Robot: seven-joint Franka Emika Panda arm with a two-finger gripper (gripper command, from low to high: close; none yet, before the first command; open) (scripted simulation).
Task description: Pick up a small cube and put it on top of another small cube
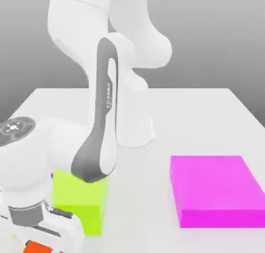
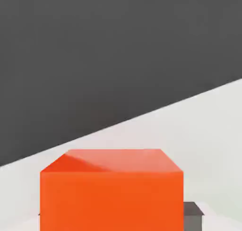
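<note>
The small cube [image 2: 111, 192] is orange-red with plain matte faces and sits close in front of the hand camera, on the white table [image 2: 212, 126]. A dark fingertip [image 2: 193, 215] rests against one side of it. In the exterior view the same small cube [image 1: 36, 247] peeks out under the white hand at the lower left corner. My gripper [image 1: 41, 242] is shut on it, and the hand hides most of the cube. The cube is low, at the table's near edge.
A lime-green block [image 1: 83, 200] stands just behind the hand, with the arm's elbow link above it. A sliver of purple [image 1: 52, 174] shows at its left side. A flat magenta slab [image 1: 215, 190] lies on the exterior view's right. The robot base [image 1: 137, 127] stands mid-table.
</note>
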